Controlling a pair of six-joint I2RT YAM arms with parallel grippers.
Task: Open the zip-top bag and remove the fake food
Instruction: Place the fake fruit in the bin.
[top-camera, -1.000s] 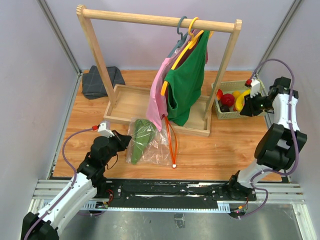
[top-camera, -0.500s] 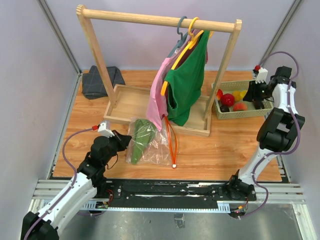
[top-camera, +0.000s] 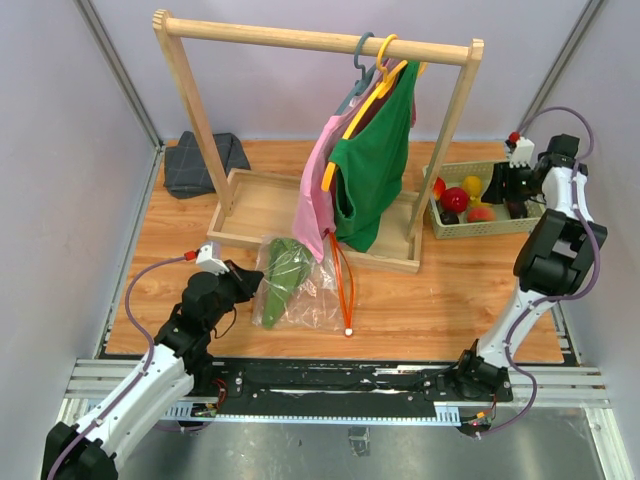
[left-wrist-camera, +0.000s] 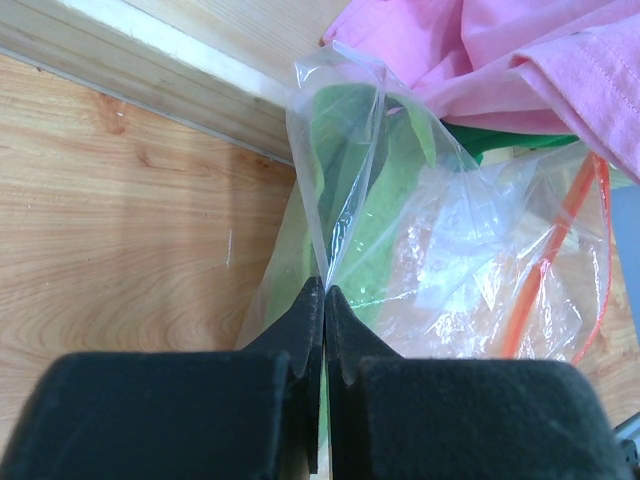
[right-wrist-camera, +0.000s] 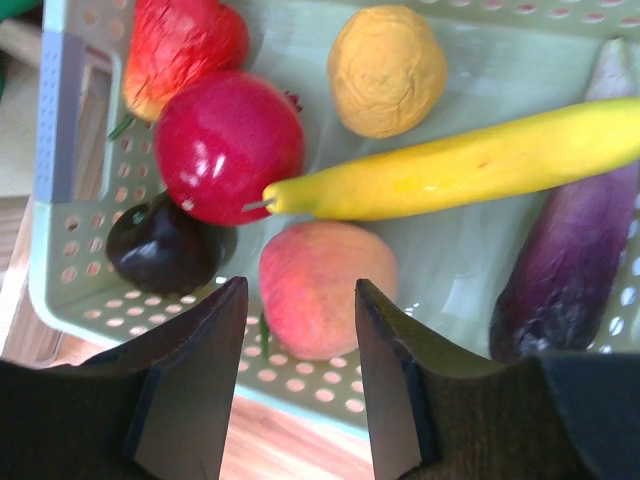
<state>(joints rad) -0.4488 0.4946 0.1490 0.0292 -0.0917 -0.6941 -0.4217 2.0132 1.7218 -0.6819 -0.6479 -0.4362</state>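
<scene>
Most fake food (top-camera: 462, 198) already sits in the basket (top-camera: 480, 229) at the right of the top view; the zip-top bag (top-camera: 300, 285) lies lower centre on the surface (top-camera: 450, 290), with green leafy pieces (top-camera: 278, 275) inside, seemingly all that is left to remove; left wrist view: left end effector (left-wrist-camera: 324, 290) clamped on a bag fold; right wrist view: right end effector (right-wrist-camera: 298, 290) apart, empty, above the peach (right-wrist-camera: 315, 270).
</scene>
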